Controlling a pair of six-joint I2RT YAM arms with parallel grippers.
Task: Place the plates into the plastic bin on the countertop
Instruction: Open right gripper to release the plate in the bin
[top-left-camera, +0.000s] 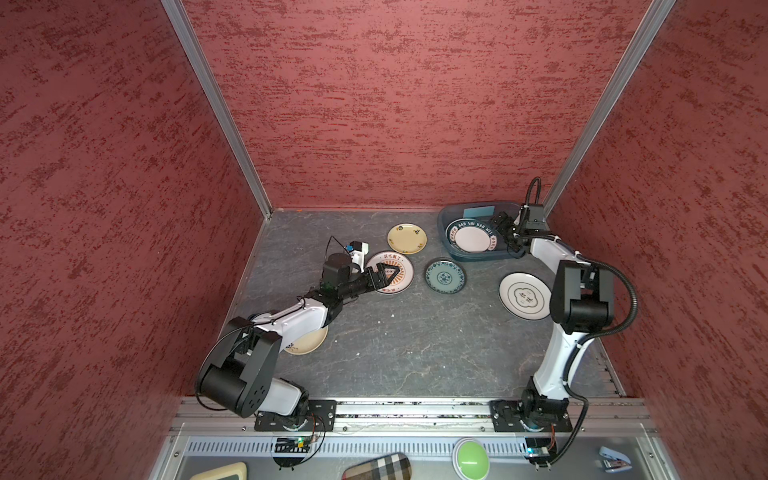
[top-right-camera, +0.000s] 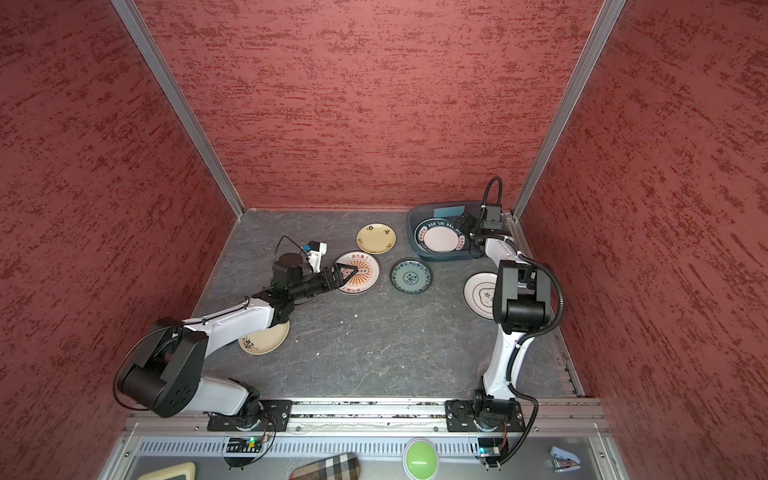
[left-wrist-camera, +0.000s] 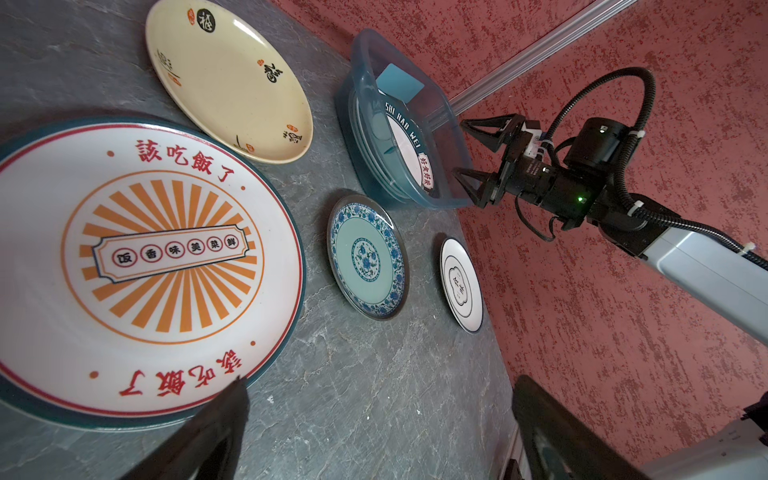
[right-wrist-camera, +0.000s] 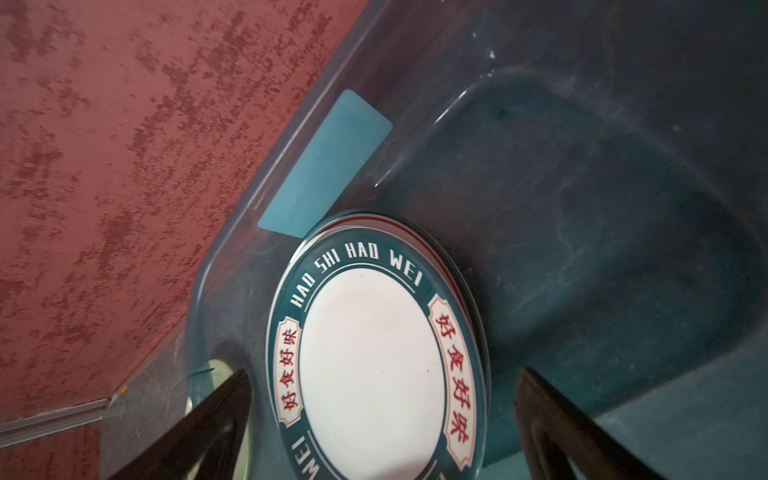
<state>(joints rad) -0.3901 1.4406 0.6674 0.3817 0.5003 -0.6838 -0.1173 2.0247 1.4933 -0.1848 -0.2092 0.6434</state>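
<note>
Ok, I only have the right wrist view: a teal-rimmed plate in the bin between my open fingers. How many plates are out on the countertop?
Observer: Five: the sunburst plate, a cream plate behind it, the small teal plate, the quatrefoil plate, and a second cream plate partly under the left arm.
Operator: What's the left gripper doing?
Observer: The left gripper is open, well above the sunburst plate, holding nothing.
Operator: Which plate is nearest my arm?
Observer: The quatrefoil plate, in front of the bin, partly hidden by the right arm.
</note>
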